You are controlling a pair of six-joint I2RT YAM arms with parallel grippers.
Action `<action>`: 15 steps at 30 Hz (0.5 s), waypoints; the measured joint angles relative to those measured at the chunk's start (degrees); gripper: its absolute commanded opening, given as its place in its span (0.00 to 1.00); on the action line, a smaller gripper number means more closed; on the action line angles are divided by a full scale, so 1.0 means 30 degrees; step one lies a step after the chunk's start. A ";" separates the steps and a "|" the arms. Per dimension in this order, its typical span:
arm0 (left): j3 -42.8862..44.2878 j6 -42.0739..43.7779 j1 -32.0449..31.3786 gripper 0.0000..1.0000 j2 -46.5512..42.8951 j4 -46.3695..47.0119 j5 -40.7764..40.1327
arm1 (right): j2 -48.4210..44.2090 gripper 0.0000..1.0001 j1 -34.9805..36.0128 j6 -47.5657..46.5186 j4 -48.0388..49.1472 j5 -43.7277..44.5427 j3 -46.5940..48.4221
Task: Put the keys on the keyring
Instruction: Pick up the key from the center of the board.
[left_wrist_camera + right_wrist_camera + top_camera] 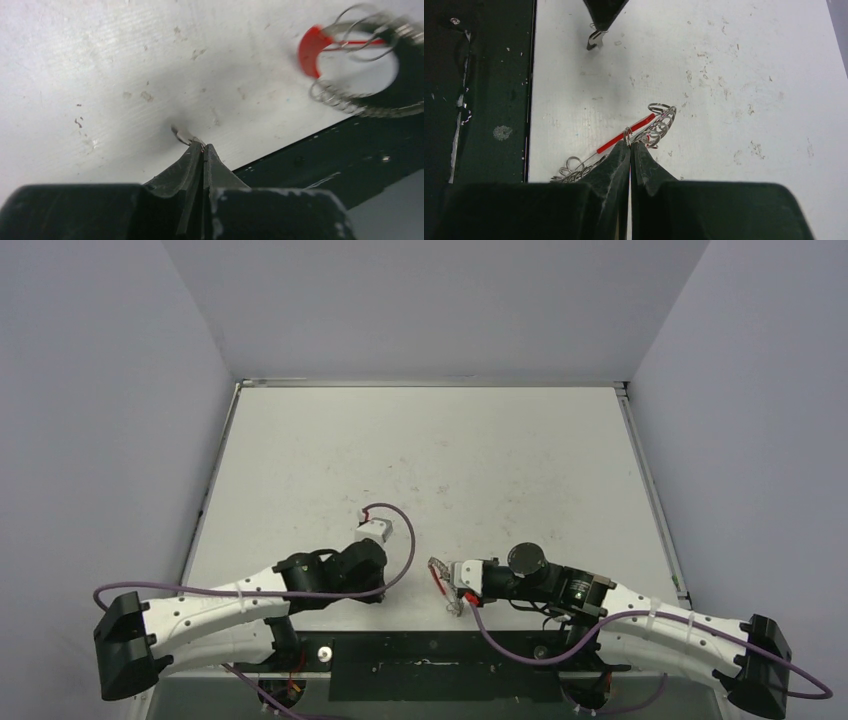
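Top external view shows the table [500,460] with both arms reaching inward near its front edge. The right gripper [630,146] is clamped on the keyring [640,124]. The left gripper [202,150] pinches a key [181,134] at its tips, near the ring but apart.

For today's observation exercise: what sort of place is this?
Probably a robot test cell: a scuffed white table, plain walls boxing it in, left arm and right arm mounted at its near edge.
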 measured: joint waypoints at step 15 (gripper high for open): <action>-0.0029 0.1880 0.4248 0.00 -0.2783 0.2157 0.3687 | 0.2943 0.00 -0.0036 0.3818 0.1494 0.0342 0.0699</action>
